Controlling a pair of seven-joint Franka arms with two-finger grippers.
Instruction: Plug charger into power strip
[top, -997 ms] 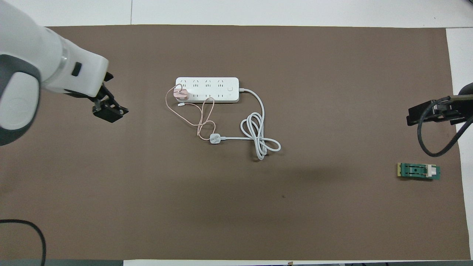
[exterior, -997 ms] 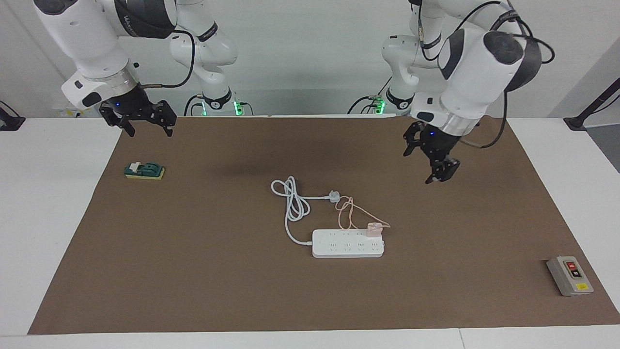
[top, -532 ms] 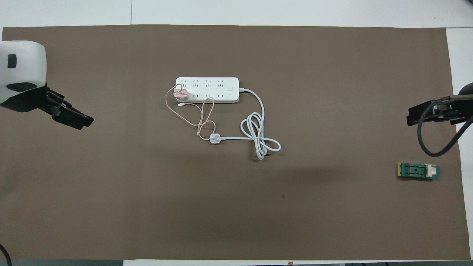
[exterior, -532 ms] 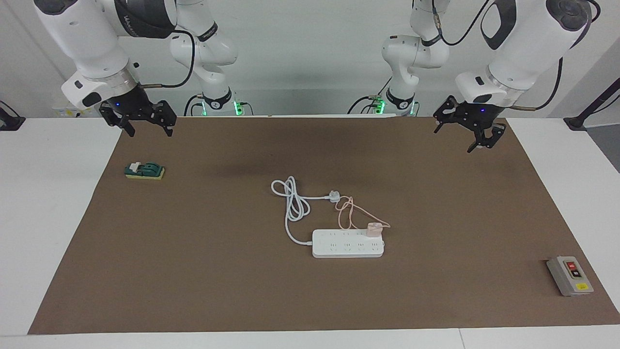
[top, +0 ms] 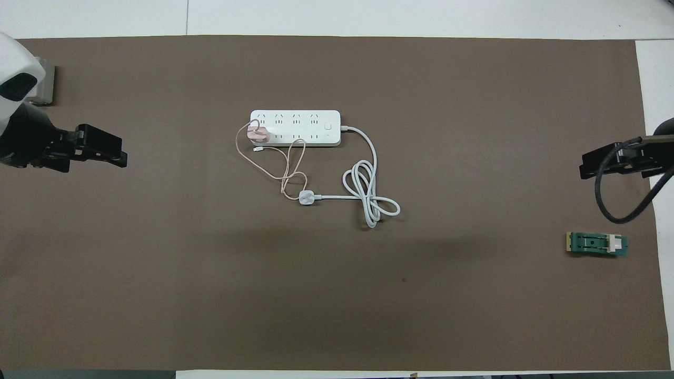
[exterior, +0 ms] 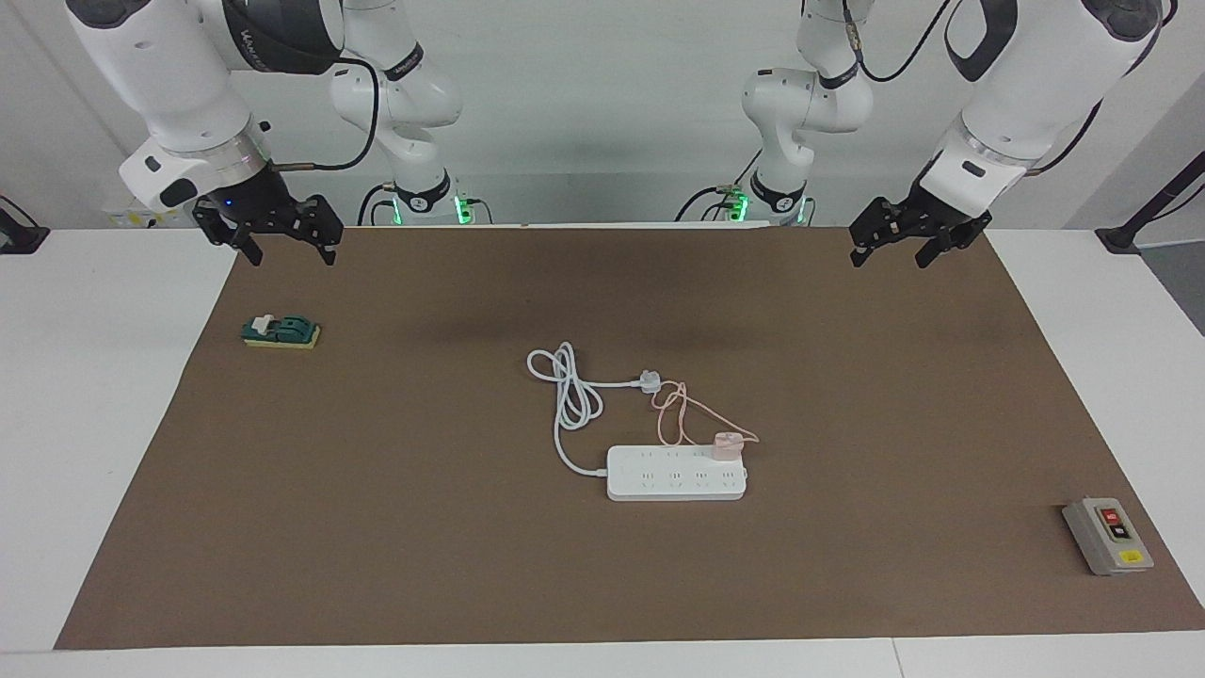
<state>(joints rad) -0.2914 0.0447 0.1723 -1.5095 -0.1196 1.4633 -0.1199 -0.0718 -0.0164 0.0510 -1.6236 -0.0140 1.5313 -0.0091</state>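
Note:
The white power strip (exterior: 676, 474) (top: 295, 128) lies flat mid-mat. The pale-pink charger (exterior: 726, 444) (top: 258, 133) stands upright on it, on the end socket toward the left arm's end, in the row nearer the robots. Its thin pink cable (exterior: 673, 414) (top: 287, 176) loops on the mat toward the robots. Both grippers hang in the air, holding nothing and well away from the strip. My left gripper (exterior: 890, 256) (top: 113, 152) is open over the mat at its own end. My right gripper (exterior: 292, 252) (top: 590, 166) is open over the mat's edge at its end.
The strip's thick white cord (exterior: 565, 386) (top: 368, 202) coils nearer the robots and ends in a white three-pin plug (exterior: 648, 380) (top: 306, 198). A grey button box (exterior: 1107, 535) sits toward the left arm's end. A green block (exterior: 281, 331) (top: 596, 244) lies near the right gripper.
My left arm has drawn back from over the mat beside the strip, rising and swinging toward the mat's edge at its own end. The right arm, charger and strip have not moved.

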